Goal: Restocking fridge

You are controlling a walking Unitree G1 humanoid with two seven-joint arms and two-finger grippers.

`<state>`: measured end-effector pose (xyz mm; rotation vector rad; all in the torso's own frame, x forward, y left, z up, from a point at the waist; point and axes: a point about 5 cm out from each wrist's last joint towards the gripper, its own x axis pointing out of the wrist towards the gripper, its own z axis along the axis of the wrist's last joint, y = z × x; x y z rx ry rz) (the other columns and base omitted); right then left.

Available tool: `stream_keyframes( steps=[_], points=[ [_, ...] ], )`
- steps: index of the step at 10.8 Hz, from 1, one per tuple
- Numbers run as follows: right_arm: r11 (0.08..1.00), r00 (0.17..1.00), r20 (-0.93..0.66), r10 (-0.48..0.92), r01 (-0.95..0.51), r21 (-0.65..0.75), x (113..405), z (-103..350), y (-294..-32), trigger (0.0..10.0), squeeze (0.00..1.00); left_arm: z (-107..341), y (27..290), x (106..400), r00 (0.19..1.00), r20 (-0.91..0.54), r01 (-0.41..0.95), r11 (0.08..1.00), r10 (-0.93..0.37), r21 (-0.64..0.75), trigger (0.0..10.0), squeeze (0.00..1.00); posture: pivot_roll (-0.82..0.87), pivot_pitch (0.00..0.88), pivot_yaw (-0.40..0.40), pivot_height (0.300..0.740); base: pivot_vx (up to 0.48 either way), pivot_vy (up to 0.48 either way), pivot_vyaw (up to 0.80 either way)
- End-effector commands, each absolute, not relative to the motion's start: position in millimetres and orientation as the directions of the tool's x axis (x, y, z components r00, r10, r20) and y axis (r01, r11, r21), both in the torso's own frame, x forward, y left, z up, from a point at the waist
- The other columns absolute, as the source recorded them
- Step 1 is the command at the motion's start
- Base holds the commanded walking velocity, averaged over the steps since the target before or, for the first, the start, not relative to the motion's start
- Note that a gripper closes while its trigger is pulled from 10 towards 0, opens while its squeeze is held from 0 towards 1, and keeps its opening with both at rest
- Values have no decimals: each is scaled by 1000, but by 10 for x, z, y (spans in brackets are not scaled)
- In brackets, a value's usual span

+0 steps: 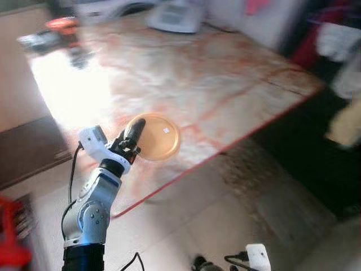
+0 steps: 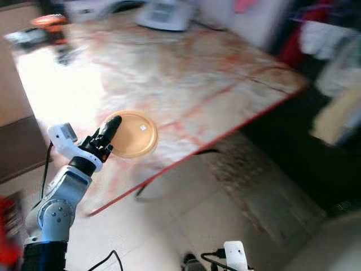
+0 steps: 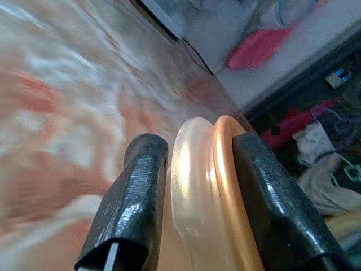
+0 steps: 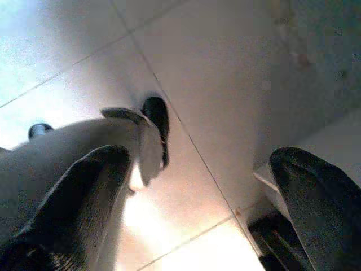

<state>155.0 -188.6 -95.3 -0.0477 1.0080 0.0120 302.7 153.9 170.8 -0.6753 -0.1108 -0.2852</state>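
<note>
A round container with an orange lid (image 1: 157, 136) is held near the front edge of the marble-patterned table (image 1: 214, 73). My left gripper (image 1: 133, 134) is shut on its rim. In the left wrist view the two black fingers (image 3: 138, 192) clamp the orange lid and the translucent tub (image 3: 194, 197) edge-on. My right gripper (image 4: 197, 186) hangs low over the tiled floor, its fingers wide apart with nothing between them; its wrist (image 1: 256, 257) shows at the bottom of the eye view.
A white appliance (image 1: 175, 16) stands at the table's far edge, and an orange-red object (image 1: 61, 25) lies at the far left. Clothes (image 1: 338, 45) are heaped at the right. A red thing (image 1: 11, 237) stands on the floor at lower left. Tiled floor (image 1: 225, 214) spreads below the table.
</note>
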Motion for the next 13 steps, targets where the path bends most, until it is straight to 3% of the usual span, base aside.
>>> stream_keyframes(
  steps=[1,9,13],
  points=[
    [1000,487,-873,-12,-19,-24,1402,-1011,-1895,10000,0,1730,1497,3012,947,205,321,736,-247,-596,10000,0,-145,167,-23,740,0,0,-800],
    [1000,485,-874,-10,-19,-22,1406,-1011,-1891,10000,0,1747,1443,2993,935,219,355,743,-280,-568,10000,0,-143,166,-21,740,0,0,-800],
    [1000,484,-875,-12,-16,-22,1402,-1012,-1894,10000,0,1741,1427,2996,935,214,355,747,-283,-562,10000,0,-143,166,-21,740,0,-171,-800]
  ],
)
